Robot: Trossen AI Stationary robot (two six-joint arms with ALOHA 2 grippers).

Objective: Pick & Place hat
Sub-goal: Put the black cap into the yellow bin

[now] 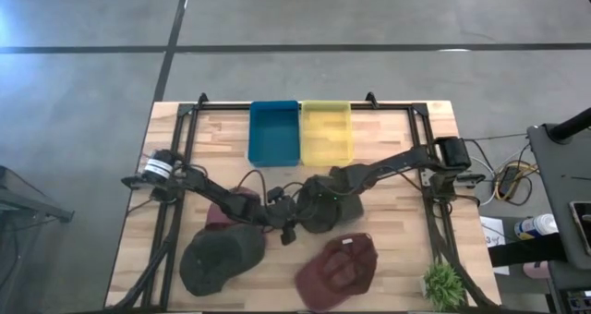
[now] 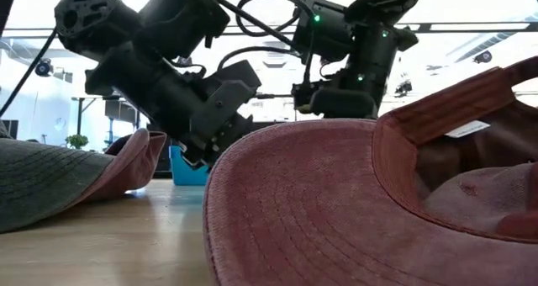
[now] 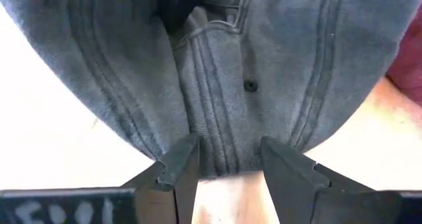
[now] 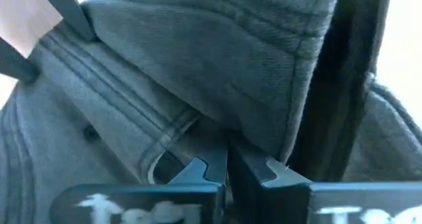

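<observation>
Plainly, blue bin (image 1: 274,134) beside yellow bin (image 1: 327,132).

- A wooden desk (image 1: 388,268) is seen from above.
- At 12 o'clock, a blue bin (image 1: 274,132) and a yellow bin (image 1: 327,131) are set side by side.
- Near the centre, a grey hat (image 1: 325,208) is placed.
- At 7 o'clock lies a dark green hat (image 1: 217,261), a maroon hat (image 1: 238,206) just behind it.
- At 6 o'clock lies a red hat (image 1: 338,270).
- At 5 o'clock stands a small green plant (image 1: 444,283).

Two bins (image 1: 301,131) behind, four caps (image 1: 338,267) in front

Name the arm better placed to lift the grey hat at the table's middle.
Right, probably. The right gripper is pinched shut on a fold of the grey hat, so it could lift at once. The left gripper is open, its fingers only straddling the hat's edge.
</observation>
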